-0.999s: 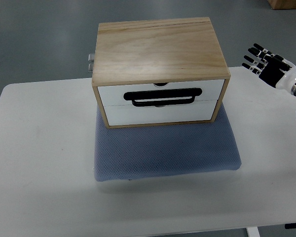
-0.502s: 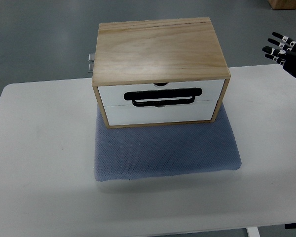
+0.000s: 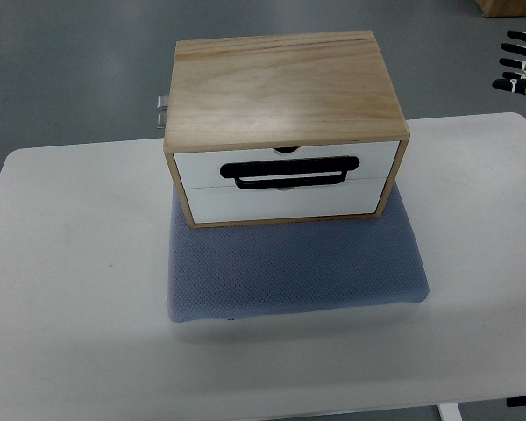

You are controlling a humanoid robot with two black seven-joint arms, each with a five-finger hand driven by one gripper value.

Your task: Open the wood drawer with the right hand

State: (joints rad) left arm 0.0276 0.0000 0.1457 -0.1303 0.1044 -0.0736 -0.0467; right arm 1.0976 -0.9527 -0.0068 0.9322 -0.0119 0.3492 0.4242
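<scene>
A wooden box [image 3: 285, 88] with two white drawer fronts stands on a blue-grey mat [image 3: 294, 267] in the middle of the white table [image 3: 70, 289]. Both drawers sit shut and flush; only the upper drawer [image 3: 285, 162] carries a black bar handle. My right hand [image 3: 519, 63] shows only as several black-and-white fingertips at the top right edge, spread, holding nothing, far from the box. My left arm is out of view.
A small metal hinge or latch [image 3: 161, 111] sticks out at the box's back left. Grey floor lies beyond the table's far edge. A brown box corner [image 3: 508, 7] shows at the top right.
My right hand has drawn back up and to the right, away from the table. Now just its fingertips remain at the picture's edge. The box and drawers have not moved.
</scene>
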